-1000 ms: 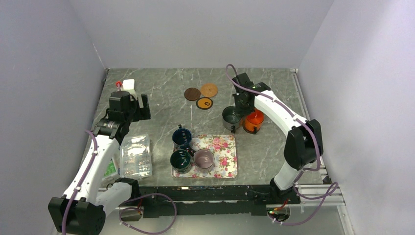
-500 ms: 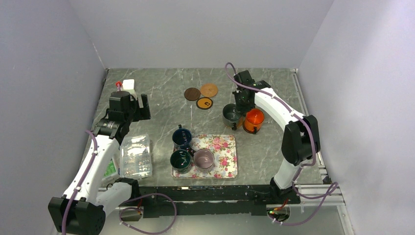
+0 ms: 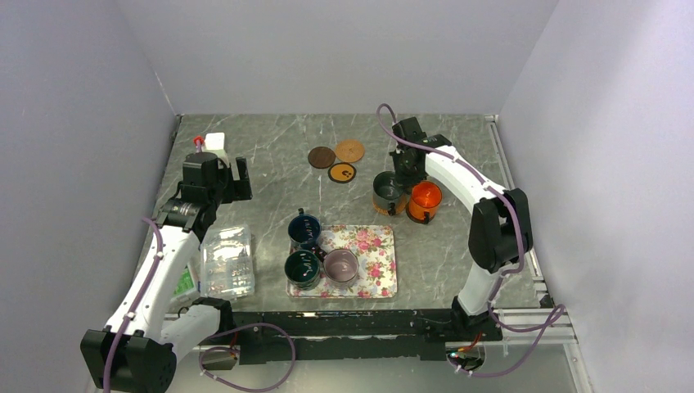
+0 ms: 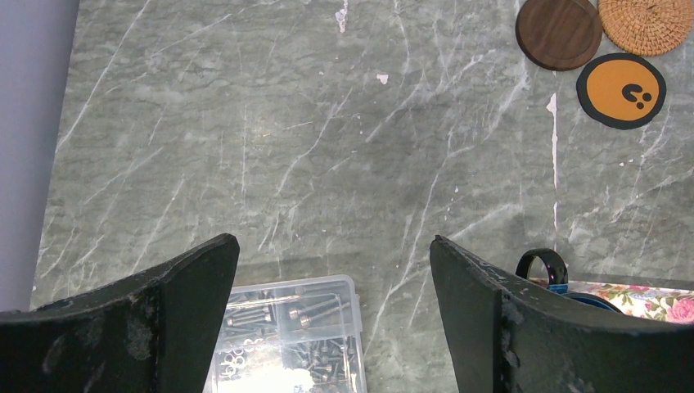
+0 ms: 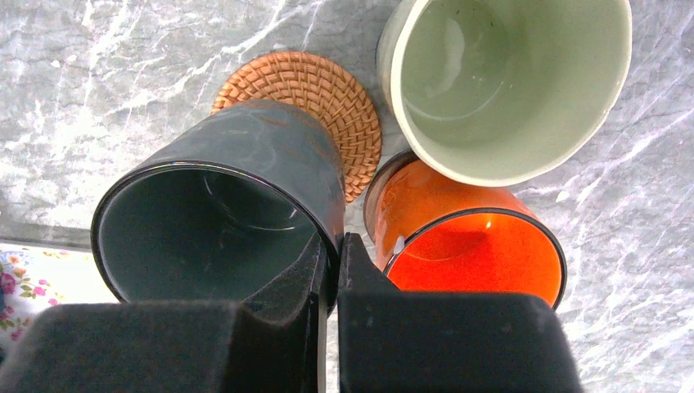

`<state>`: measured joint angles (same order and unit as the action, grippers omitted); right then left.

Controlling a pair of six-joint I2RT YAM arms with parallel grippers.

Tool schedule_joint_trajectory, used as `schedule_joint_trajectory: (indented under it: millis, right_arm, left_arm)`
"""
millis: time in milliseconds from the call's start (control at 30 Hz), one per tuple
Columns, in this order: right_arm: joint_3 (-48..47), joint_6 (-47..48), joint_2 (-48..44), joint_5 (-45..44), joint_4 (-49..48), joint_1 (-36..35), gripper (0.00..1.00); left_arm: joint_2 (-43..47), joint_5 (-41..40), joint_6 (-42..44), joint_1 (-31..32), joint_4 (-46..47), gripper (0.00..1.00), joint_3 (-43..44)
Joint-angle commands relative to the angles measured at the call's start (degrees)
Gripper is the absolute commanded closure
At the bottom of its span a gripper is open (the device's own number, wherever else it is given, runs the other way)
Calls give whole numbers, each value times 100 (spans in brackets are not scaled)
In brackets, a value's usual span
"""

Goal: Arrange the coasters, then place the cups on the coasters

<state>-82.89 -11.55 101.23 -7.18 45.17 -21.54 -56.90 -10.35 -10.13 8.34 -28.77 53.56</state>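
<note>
**Held: dark green handled mug in right claw**

The claw is clenched on the mug's wall, over a tan woven round coaster. A bright orange mug stands just beside at 3 o'clock, and a pale cream-green mug at 1 o'clock. The left claw gapes released above the grey marble worktop.

navy cup: 1
dark green cup: 2
mauve cup: 1
orange cup: 1
pale cream-green cup: 1
cups in all: 6
dark brown coaster: 2
tan woven coaster: 2
orange coaster with black rim: 1
coasters in all: 5
floral tray: 1
clear plastic box: 1
white container: 1
robot arm: 2
table: 1
</note>
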Motion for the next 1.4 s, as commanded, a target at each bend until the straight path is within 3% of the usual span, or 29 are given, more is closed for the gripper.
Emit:
schedule_joint_trajectory:
  millis: [0, 1367]
  right_arm:
    - [-160, -75, -48, -83, -356, 40, 100]
    - [236, -212, 116, -230, -569, 142, 100]
  left_arm:
    - [-6, -2, 29, 19, 21, 6, 74]
    - [1, -4, 29, 19, 21, 6, 70]
